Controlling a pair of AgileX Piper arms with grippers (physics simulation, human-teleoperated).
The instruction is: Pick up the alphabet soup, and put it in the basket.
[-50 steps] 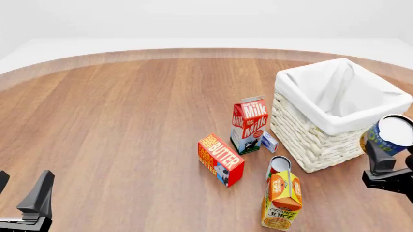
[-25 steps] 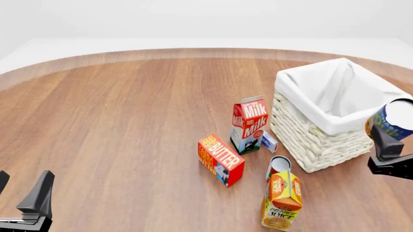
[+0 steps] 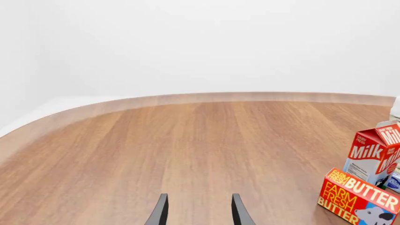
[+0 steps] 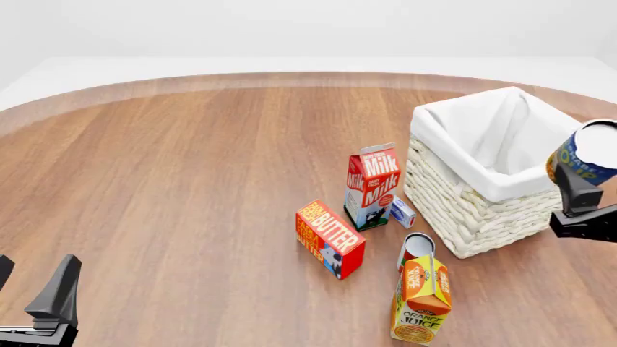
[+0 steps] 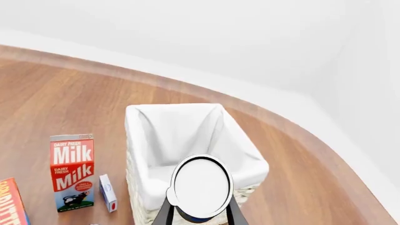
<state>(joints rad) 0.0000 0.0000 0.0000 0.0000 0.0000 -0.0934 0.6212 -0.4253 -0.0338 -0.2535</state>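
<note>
Front view first: the right gripper (image 4: 581, 189) has the alphabet soup (image 4: 584, 157) pinched between its fingers and lifted off the table (image 4: 193, 181), whitish end tilted up, right at the near right corner of the basket (image 4: 463, 217). So the pickup looks done; what's left, by my read, is carrying the can over the cloth rim and letting go inside. Beside the basket stand the milk carton (image 4: 371, 186) and a small blue-and-white box (image 4: 402, 212), with the butter box (image 4: 330, 238), the red and white can (image 4: 417, 248) and the orange juice carton (image 4: 421, 298) nearer the camera. All of them are low on the table, none between can and basket opening. The left gripper (image 4: 29, 303) sits well away at the near left.

Left wrist view: fingers (image 3: 160, 211) spread apart with nothing between them, bare wood ahead, milk and butter off to one side.

Right wrist view: the can's pale end (image 5: 201, 185) fills the space between the fingers, and the lined basket (image 5: 144, 140) lies straight ahead with its hollow open. Only the near rim seems to need clearing.
</note>
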